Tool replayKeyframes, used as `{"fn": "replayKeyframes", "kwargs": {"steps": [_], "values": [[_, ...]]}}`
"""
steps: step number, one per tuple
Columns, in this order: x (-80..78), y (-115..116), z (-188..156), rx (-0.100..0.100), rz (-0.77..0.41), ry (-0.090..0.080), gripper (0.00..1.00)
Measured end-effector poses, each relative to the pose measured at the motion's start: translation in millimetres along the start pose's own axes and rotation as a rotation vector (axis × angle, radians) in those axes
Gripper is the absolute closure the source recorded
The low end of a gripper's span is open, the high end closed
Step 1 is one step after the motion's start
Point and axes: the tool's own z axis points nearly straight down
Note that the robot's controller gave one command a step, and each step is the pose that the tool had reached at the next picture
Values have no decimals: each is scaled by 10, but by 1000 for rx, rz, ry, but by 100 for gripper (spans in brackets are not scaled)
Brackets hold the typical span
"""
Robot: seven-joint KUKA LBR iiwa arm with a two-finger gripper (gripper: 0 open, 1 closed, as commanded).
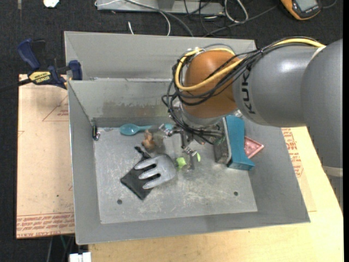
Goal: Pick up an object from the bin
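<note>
Where the gripper (188, 156) hangs: low over the floor of the grey metal bin (163, 206), below the arm's orange cover (210, 86).
Grip state: cannot tell whether open or closed.
Small bright-green plastic piece (179, 161): at the gripper's tip, contact unclear.
Black spatula with pale slotted head (154, 171): just to its left.
Small brown lump (148, 141): near, up-left.
Blue rectangular box (238, 141): to its right.
Teal plastic spoon (132, 129): farthest, up-left.

We log a small bright-green piece (180, 161) lying on the bin (180, 203) floor near its middle, just right of the slotted spatula (149, 174).
</note>
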Motion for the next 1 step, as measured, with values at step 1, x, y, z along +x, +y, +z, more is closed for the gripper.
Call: {"fn": "replayKeyframes", "kwargs": {"steps": [1], "values": [[-39,51,-75,-9,-77,11,0]]}}
